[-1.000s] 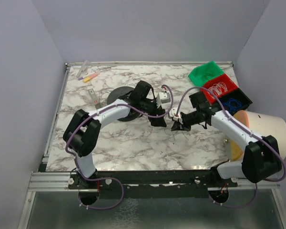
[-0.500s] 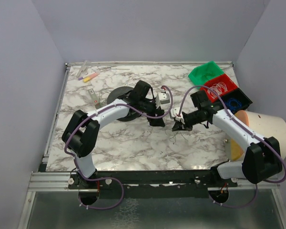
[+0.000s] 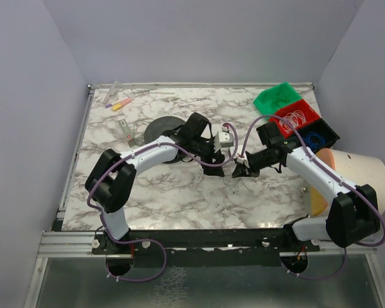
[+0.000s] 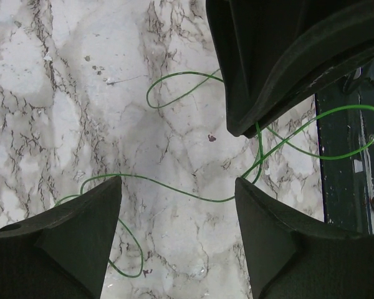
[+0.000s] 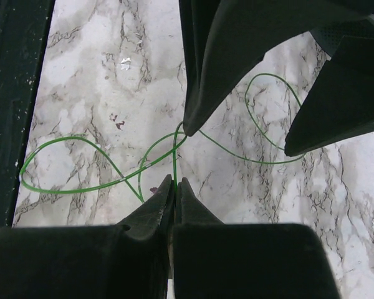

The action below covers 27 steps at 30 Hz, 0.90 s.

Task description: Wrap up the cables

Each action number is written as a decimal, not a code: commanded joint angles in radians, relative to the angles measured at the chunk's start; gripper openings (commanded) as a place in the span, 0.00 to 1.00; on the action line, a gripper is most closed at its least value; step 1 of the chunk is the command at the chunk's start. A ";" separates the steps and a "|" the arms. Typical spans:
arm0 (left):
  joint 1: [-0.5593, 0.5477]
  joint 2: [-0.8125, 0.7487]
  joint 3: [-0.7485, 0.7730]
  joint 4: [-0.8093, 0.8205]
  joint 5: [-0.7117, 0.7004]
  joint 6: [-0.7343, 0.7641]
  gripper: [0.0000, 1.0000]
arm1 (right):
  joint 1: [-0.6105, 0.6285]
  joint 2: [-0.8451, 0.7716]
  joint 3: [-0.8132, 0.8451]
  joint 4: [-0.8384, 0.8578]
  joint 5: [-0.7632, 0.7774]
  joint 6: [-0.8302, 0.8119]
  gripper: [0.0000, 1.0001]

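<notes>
- Top view: the right gripper (image 3: 236, 171) is taken as the reference here. The left gripper (image 3: 219, 167) is seen just left of it, nearly tip to tip. The red bin (image 3: 311, 113) of coiled wire is set well behind-right of it and the black spool (image 3: 159, 128) well off left, so neither should get bumped.
- Left wrist: the left gripper is spread wide and nothing is held. The green cable (image 4: 174, 190) hangs above the marble between its fingers, running up towards the right gripper.
- Right wrist: the right gripper is pinched fully closed on the cable. Loose loops are sprawled either side of it, so a slow, taut pull is probably wanted, otherwise a loop could get snagged on the left gripper's fingers (image 5: 206, 75).
</notes>
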 commanded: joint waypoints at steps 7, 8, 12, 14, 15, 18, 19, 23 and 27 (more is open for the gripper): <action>-0.025 0.043 -0.008 -0.039 0.041 0.059 0.74 | -0.008 -0.037 0.015 0.015 0.022 0.009 0.00; -0.026 0.042 -0.008 -0.043 0.043 0.061 0.74 | -0.008 -0.038 0.014 0.019 0.029 0.011 0.01; -0.027 0.041 -0.007 -0.066 0.062 0.083 0.74 | -0.010 -0.041 0.006 0.042 0.063 0.020 0.01; -0.027 0.046 -0.003 -0.086 0.076 0.099 0.74 | -0.010 -0.040 0.002 0.053 0.078 0.023 0.00; -0.027 0.049 0.000 -0.093 0.084 0.103 0.74 | -0.010 -0.041 0.000 0.056 0.084 0.021 0.01; -0.028 0.058 0.007 -0.108 0.103 0.111 0.75 | -0.010 -0.041 -0.005 0.063 0.087 0.022 0.01; -0.028 0.063 0.009 -0.110 0.109 0.109 0.75 | -0.010 -0.042 -0.005 0.064 0.081 0.024 0.01; -0.028 0.089 0.031 -0.085 0.130 0.057 0.75 | -0.010 -0.036 -0.006 0.063 0.043 0.023 0.00; -0.029 0.092 0.039 -0.032 0.117 -0.006 0.75 | -0.010 -0.023 -0.007 0.048 0.020 0.009 0.00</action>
